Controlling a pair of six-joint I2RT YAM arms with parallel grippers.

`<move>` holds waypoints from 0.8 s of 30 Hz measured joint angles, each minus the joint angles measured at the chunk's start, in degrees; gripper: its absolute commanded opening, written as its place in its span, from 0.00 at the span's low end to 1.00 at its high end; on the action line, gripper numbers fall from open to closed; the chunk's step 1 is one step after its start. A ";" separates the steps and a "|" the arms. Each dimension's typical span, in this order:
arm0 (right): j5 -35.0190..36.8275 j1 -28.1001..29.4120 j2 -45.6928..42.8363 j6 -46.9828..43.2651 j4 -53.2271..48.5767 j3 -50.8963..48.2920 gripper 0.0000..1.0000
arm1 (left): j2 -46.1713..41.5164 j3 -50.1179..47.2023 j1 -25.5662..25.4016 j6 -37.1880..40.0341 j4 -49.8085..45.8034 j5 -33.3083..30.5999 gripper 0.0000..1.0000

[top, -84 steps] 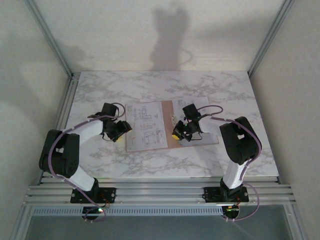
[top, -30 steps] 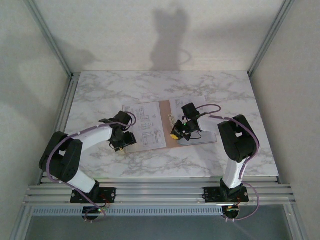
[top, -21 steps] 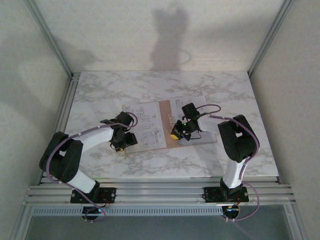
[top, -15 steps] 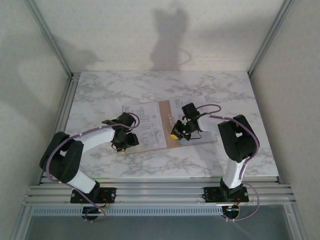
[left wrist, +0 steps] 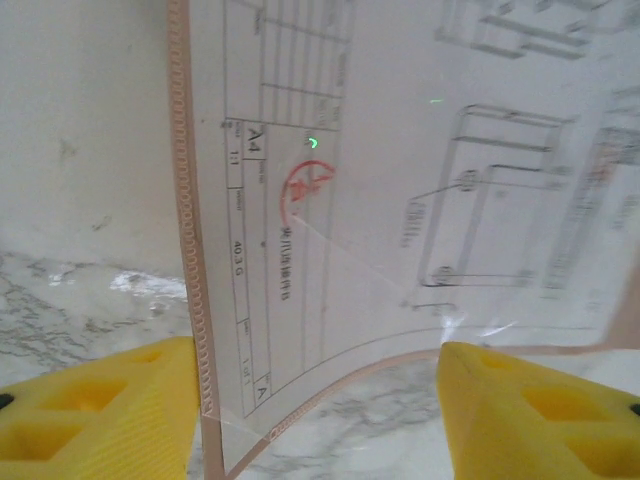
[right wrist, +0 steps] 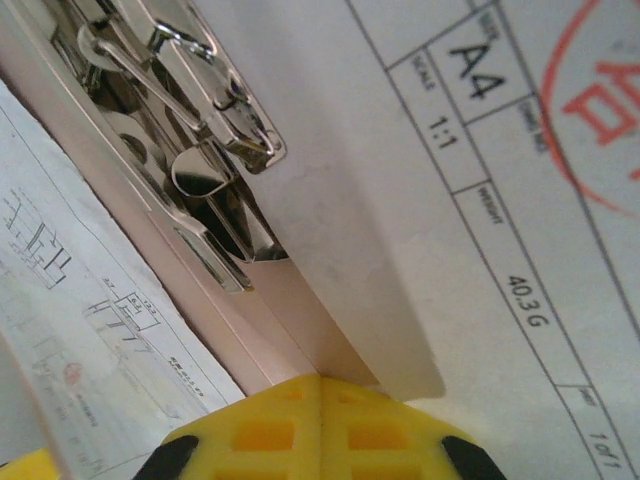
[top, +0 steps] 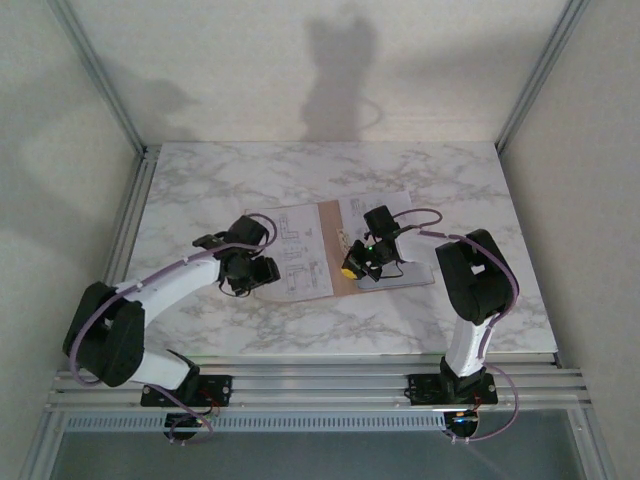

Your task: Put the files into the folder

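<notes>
One flat tan-brown card folder [top: 328, 240] lies open on the marble bench [top: 200, 190], carrying two white printed paper sheets [top: 290, 250]. The left jaws stand apart astride the folder's near-left corner. The right jaws, pressed together, sit at the right sheet's [right wrist: 520, 200] edge beside a silver metal clip [right wrist: 190, 100].

1. I see the flat tan-brown card folder [top: 328, 240] lying open mid-table, its metal clip [right wrist: 190, 60] at the spine.
2. White printed paper sheets [top: 292, 252] cover both halves. They carry line drawings, an "A4" title block and a red stamp. The left near corner looks bowed.
</notes>
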 measured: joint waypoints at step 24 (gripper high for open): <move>1.97 0.87 0.83 -3.48 -5.29 4.79 0.38 | -0.09 9.97 -1.18 1.97 0.17 0.52 0.00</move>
